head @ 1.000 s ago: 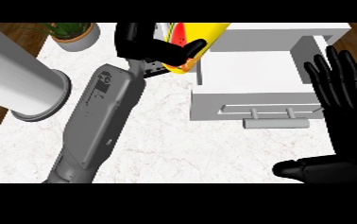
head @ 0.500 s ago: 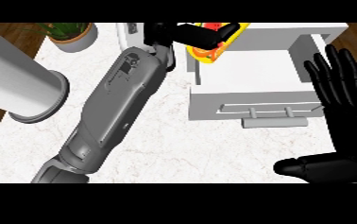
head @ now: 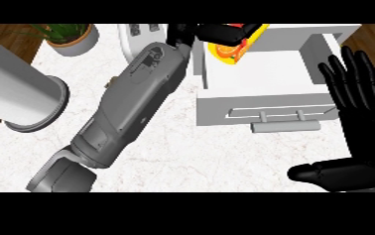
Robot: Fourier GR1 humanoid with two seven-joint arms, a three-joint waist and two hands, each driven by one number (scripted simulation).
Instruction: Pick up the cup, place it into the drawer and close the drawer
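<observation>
left hand (head: pixel 212 32): at 12 o'clock in head view, black fingers curled round the cup, forearm running down to 7 o'clock.
cup (head: pixel 236 44): yellow with orange and red markings, tilted, held over the drawer's rear-left corner. Can't tell whether it touches the drawer wall or floor.
drawer (head: pixel 273 111): white, pulled open, at 1–3 o'clock. Interior bare as far as visible; bar handle on the front face at 4 o'clock from the cup.
right hand (head: pixel 348 94): at 3 o'clock, just right of the drawer, fingers straight and up, holding nothing. Resting. Thumb shows low at 5 o'clock.
step: judged as placing; cup looks to be over the opening, not yet let go. Closing not started.
risk 1: cup sits tight to the left wall. Letting go while it is tilted could leave it on its side or hung on the rim, and that would jam the close.
risk 2: left forearm lies along the drawer's left edge. Pulling out sideways could clip the wall and shift the drawer.
risk 3: pushing the front shut with fingers inside would trap the hand.
clutter: potted plant (head: pixel 70 37) at 11 o'clock, grey canister (head: pixel 26 96) at 9 o'clock, both well apart from the drawer.
</observation>
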